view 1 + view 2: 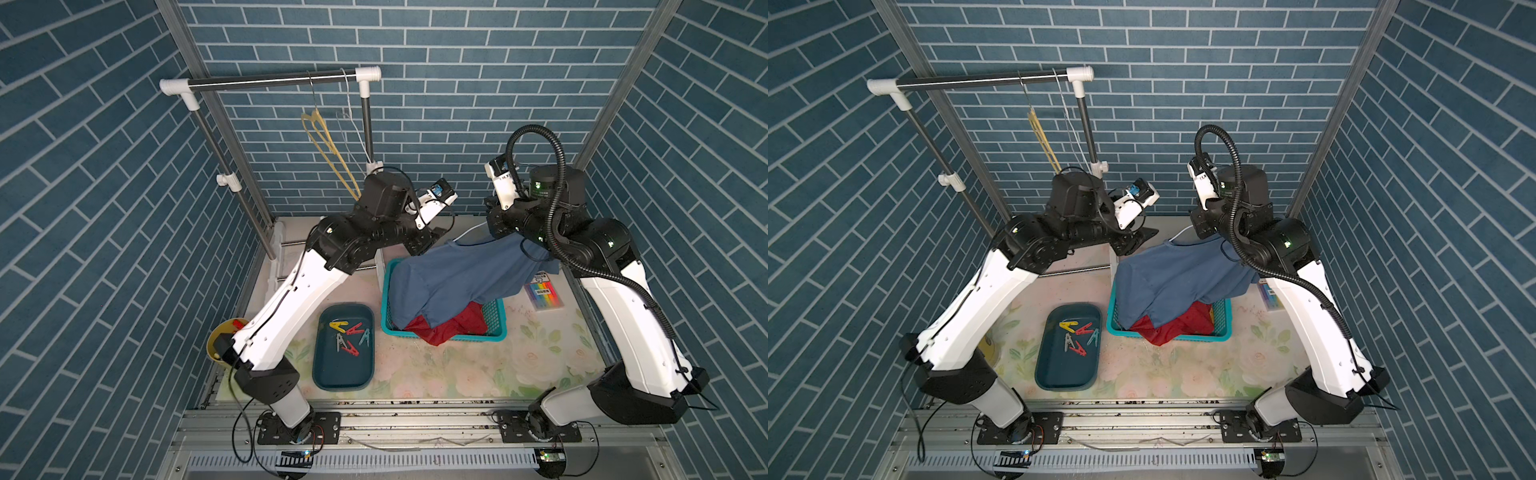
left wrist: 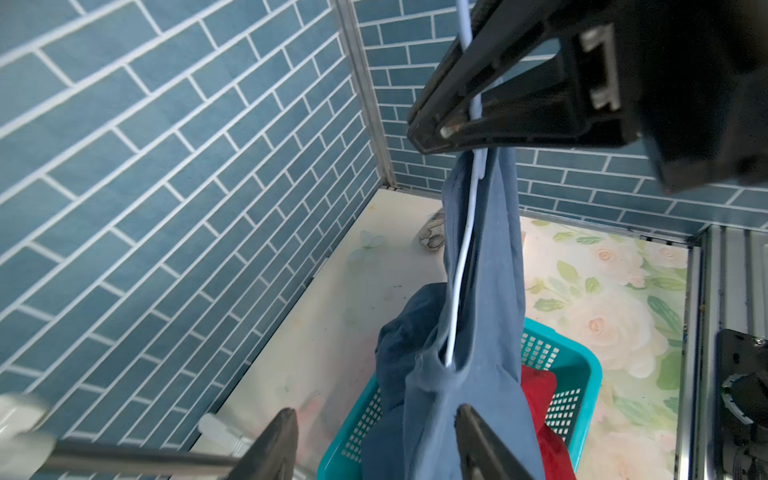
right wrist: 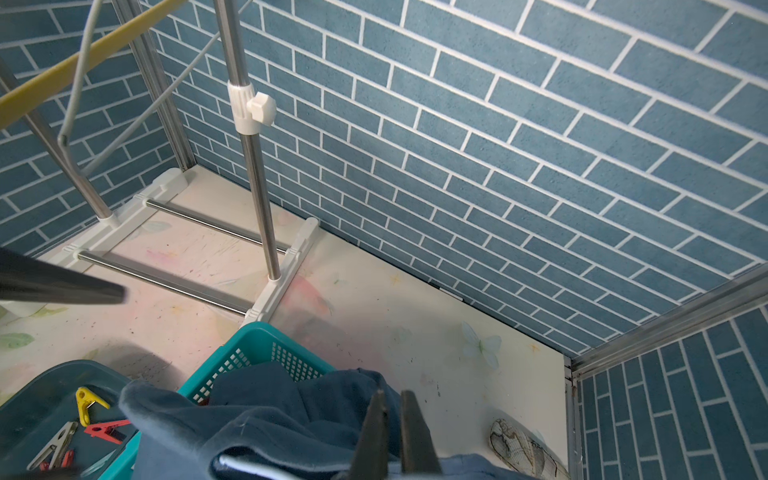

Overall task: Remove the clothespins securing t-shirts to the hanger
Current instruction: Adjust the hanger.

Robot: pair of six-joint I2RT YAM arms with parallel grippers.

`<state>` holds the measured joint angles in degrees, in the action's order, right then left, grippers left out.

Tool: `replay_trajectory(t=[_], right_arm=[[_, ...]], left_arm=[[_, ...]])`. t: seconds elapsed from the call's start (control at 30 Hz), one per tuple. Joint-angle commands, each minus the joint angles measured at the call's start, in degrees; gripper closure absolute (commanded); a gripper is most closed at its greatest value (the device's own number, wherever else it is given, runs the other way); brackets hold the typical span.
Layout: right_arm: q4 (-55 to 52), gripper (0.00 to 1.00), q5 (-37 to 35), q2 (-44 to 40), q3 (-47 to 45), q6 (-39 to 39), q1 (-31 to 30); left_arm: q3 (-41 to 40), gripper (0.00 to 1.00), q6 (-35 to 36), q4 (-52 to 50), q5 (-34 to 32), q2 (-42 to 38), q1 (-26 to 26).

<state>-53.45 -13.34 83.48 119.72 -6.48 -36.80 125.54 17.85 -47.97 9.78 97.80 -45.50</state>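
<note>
Holds a thin white wire hanger (image 2: 461, 266) in the right pincer (image 2: 428, 129), jaws pressed together on the wire. Carries a slate-blue cloth t-shirt (image 1: 453, 278) on that hanger, long axis slanting down from the pincer into a teal plastic mesh basket (image 1: 498, 328) on the floral-print desk (image 1: 457, 374), over a crumpled dark red t-shirt (image 1: 453, 328). Poises the left pincer (image 2: 376, 411), jaws wide apart, at the hanging cloth. Shows five small plastic clothespins (image 1: 349, 338) lying flat in a dark teal oval tray (image 1: 345, 374) beside the basket, pointing different ways: yellow crosswise, teal roughly lengthwise.
</note>
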Motion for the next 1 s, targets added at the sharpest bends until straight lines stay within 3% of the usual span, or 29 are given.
replay_trajectory(t=[0.0,0.2,0.47,0.57,0.83,0.93,0.97], right_arm=[[2.6,1.0,-1.3,-1.9,-0.6,-1.6,0.1],[3.1,1.0,0.3,-2.2,-1.0,-1.1,0.1],[4.0,1.0,1.5,-2.0,-1.3,-0.8,0.1],[4.4,1.0,1.9,-2.0,-1.2,-0.7,0.1],[5.5,1.0,1.7,-2.1,-1.2,-0.7,0.1],[6.4,0.97,2.8,-3.3,-1.8,-1.0,0.1],[6.7,0.85,3.4,-4.1,-2.5,-1.5,0.1]], left_arm=[[6.0,0.37,-1.4,0.3,5.6,3.7,-0.9],[12.8,0.37,-2.2,-0.6,11.3,10.4,-1.0],[13.4,0.4,-2.0,-0.5,14.6,13.3,-1.0],[13.0,0.51,-1.5,-1.2,15.1,13.7,-1.0],[11.3,0.98,1.9,-5.2,14.5,12.9,-0.7],[10.7,1.0,3.9,-5.7,15.1,11.4,0.2],[10.7,1.0,4.5,-6.1,15.8,10.7,0.7]])
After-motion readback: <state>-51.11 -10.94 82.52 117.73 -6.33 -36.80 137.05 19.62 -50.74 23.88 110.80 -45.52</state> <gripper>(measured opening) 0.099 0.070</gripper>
